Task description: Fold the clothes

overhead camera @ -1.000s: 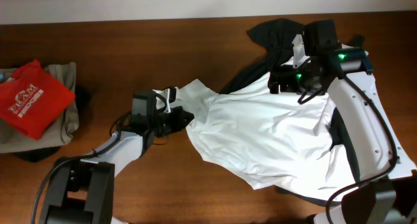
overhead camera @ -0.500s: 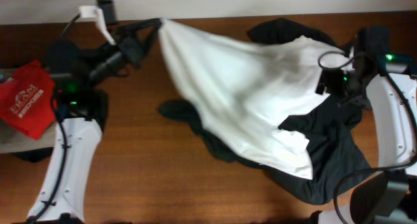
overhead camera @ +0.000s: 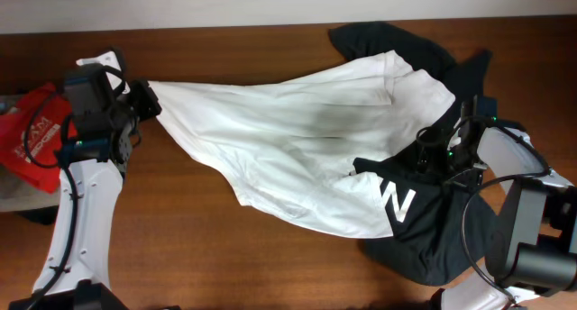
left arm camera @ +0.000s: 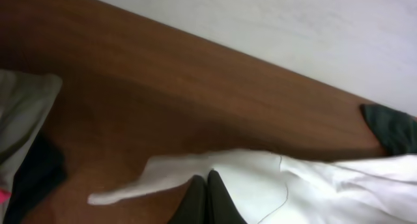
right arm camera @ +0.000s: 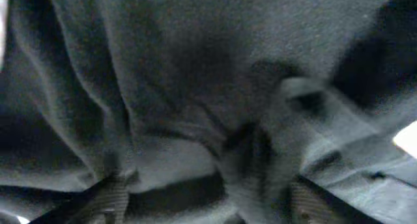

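One white T-shirt point(overhead camera: 270, 139), across the middle of the frame. One red shirt point(overhead camera: 32, 143) with white lettering, at the left edge. Under it one grey cloth point(overhead camera: 11, 191), possibly more; hard to tell. One black garment point(overhead camera: 424, 238) with a white letter N, lower right; more dark cloth point(overhead camera: 379, 38) at upper right, same piece or a second one, impossible to say. Two robot arms: left arm point(overhead camera: 83, 202), right arm point(overhead camera: 509, 148). Two grippers: left gripper point(overhead camera: 144, 101), right gripper point(overhead camera: 442, 155). One wooden table point(overhead camera: 180, 247).
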